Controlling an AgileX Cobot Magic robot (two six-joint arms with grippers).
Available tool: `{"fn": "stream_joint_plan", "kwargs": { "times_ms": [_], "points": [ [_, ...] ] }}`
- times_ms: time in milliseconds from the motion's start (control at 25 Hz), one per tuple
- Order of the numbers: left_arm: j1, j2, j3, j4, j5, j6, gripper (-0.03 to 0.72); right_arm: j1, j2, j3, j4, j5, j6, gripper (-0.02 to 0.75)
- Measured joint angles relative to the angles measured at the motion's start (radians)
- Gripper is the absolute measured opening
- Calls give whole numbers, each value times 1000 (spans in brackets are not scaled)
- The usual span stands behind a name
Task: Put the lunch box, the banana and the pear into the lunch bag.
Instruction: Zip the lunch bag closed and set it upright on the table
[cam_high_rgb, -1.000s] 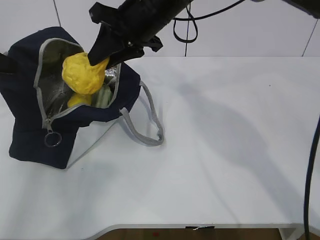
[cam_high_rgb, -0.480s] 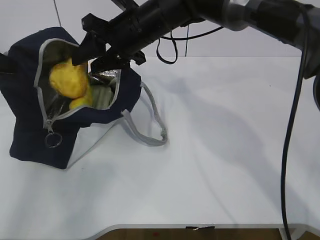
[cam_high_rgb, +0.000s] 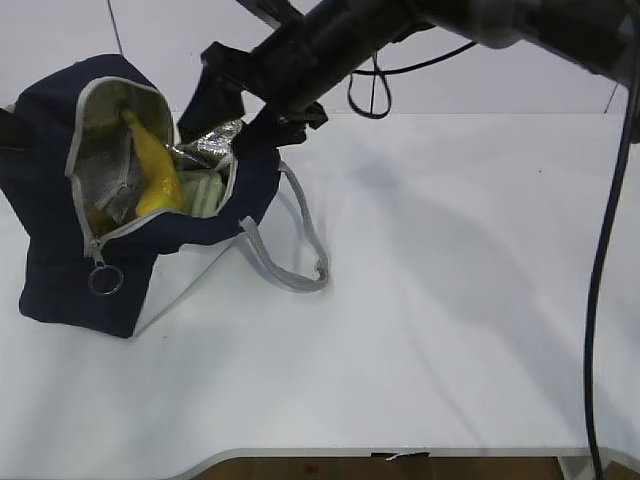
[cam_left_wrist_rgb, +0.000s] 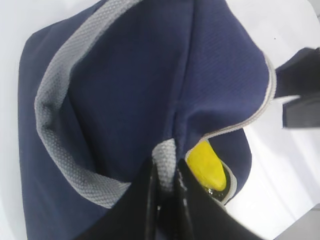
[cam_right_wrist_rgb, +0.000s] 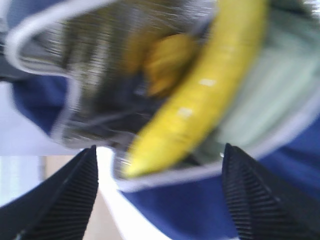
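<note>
Exterior view: the right gripper (cam_high_rgb: 232, 105) hangs over the lunch bag (cam_high_rgb: 60, 270), jaws apart and empty. The banana (cam_high_rgb: 152, 165) leans inside, beside the lunch box (cam_high_rgb: 205, 190).

Left wrist view: the left gripper (cam_left_wrist_rgb: 167, 187) is clamped on the bag's rim (cam_left_wrist_rgb: 164, 155); if it slips, the opening may collapse.

Right wrist view: the pear (cam_right_wrist_rgb: 167, 62) lies deep inside; a lifting finger (cam_right_wrist_rgb: 260, 195) could catch the zipper edge.

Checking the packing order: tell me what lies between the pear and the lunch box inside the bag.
The banana lies between them: in the right wrist view the pear sits on one side and the green-lidded lunch box on the other, inside the lunch bag.
</note>
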Motion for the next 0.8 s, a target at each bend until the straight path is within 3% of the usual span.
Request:
{"fn": "stream_joint_plan", "kwargs": {
  "times_ms": [320, 800],
  "points": [
    [0, 0, 0, 2, 0, 0, 23, -38, -17, -8, -254, 7, 101, 585],
    [0, 0, 0, 5, -12, 0, 23, -38, 46, -8, -289, -31, 160, 582]
  ]
}}
